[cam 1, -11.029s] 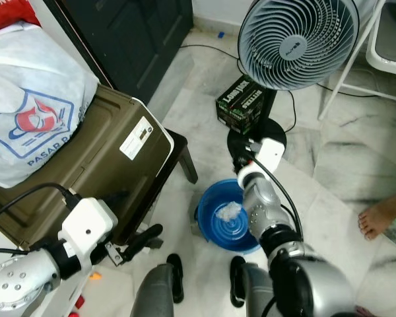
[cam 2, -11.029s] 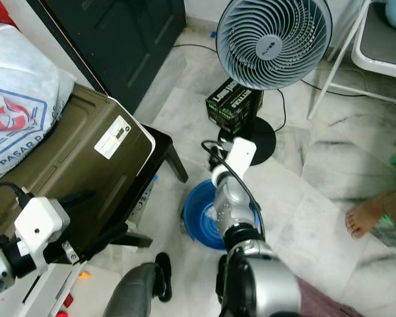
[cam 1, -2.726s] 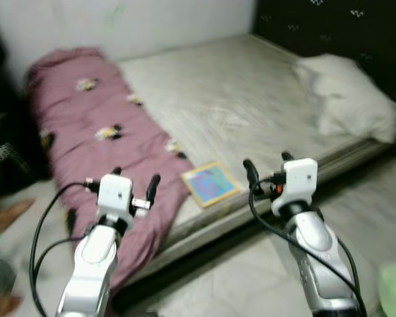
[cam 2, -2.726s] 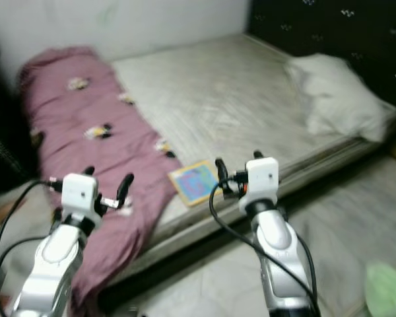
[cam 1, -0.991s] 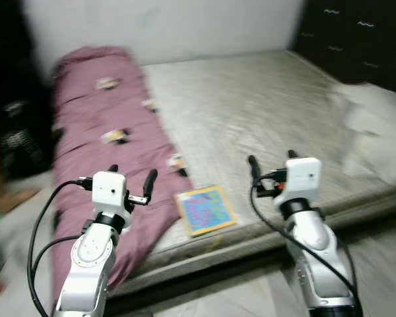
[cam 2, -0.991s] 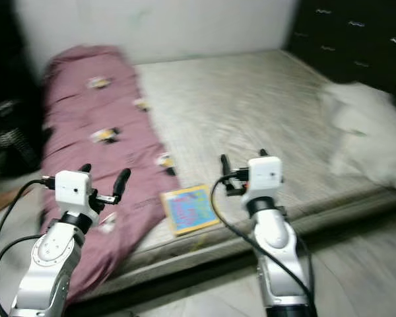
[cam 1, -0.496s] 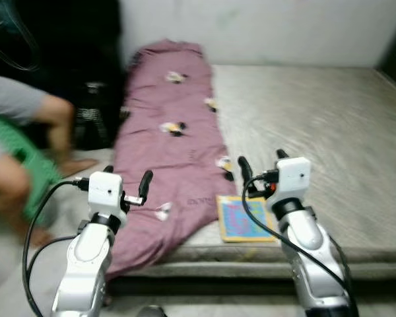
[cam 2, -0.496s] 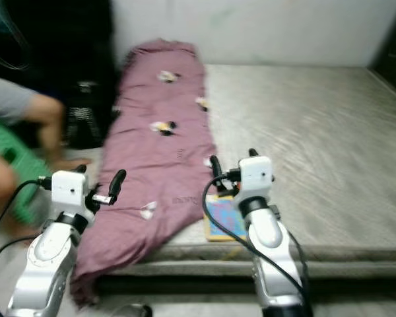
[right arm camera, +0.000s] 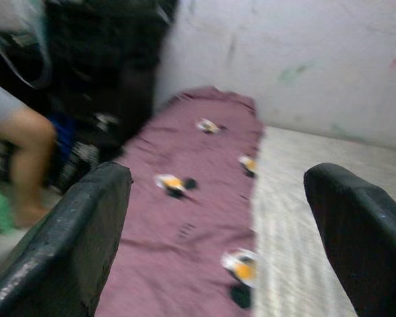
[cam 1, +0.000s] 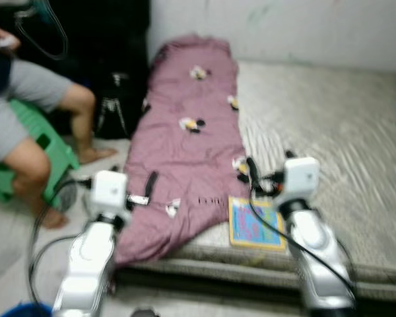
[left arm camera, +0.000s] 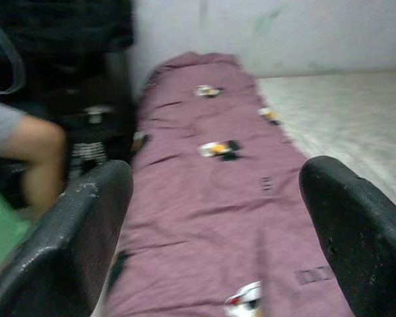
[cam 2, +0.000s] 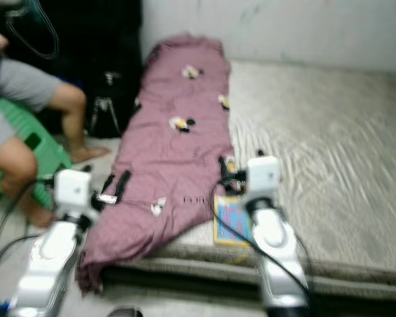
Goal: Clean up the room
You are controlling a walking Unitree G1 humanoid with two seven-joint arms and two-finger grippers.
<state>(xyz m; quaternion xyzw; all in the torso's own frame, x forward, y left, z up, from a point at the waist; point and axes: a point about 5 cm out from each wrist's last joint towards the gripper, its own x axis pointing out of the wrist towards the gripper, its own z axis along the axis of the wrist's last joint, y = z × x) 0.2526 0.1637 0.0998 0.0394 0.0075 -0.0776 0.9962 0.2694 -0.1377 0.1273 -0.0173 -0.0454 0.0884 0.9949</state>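
Sitting at the upper left, a person (cam 1: 26, 125) on a green stool (cam 1: 43, 152) borders bare floor. Left pincer (cam 1: 129, 188) and right pincer (cam 1: 267, 173) hover released. Maroon blanket (cam 1: 185, 145) drapes over the mattress (cam 1: 343, 152) edge at centre; a colourful book (cam 1: 254, 223) lies beside it at lower centre.

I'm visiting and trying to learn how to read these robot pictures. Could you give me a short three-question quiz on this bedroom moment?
1. True or false: the book lies on the mattress near its front edge.
2. What colour is the blanket? A green, B purple, C white
3. The left gripper and right gripper both have fingers that are ____.

Key: 1 true; 2 B; 3 open
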